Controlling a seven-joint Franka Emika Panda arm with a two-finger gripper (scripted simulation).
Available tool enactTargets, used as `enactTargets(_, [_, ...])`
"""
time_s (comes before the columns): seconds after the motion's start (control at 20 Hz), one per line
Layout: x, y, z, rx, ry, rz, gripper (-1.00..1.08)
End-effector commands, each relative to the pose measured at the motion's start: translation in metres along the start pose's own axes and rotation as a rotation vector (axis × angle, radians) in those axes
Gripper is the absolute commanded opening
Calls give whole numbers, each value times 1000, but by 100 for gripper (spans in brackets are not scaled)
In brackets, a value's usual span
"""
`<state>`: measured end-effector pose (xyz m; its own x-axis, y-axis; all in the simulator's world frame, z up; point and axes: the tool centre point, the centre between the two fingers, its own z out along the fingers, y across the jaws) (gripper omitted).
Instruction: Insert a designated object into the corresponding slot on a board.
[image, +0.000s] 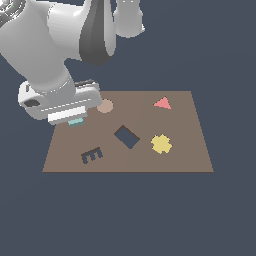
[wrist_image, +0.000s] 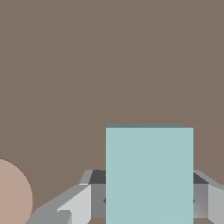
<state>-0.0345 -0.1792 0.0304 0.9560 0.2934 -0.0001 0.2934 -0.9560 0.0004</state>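
While gripper (wrist_image: 148, 199) clasps, teal block (wrist_image: 148, 175) (axis unclear)

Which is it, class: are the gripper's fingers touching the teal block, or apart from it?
Touching. The wrist view shows the teal block filling the space between the gripper fingers, no gap on either side.

The board (image: 190, 150) is a flat, matt brown without grain or texture. The teal block (wrist_image: 148, 175) looks smooth and matt, evenly coloured. The arm's casing (image: 45, 45) is smooth, softly glossy white-grey. The tan disc (wrist_image: 13, 194) is plain and matt.
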Motion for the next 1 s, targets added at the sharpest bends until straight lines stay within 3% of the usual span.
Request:
enactTargets(0.0, [0,0,0,0,0,0,-100])
enactTargets(0.45, [-3,-4,0,0,0,46,-100])
enactTargets(0.95, [-12,-19,-1,0,0,228,-100])
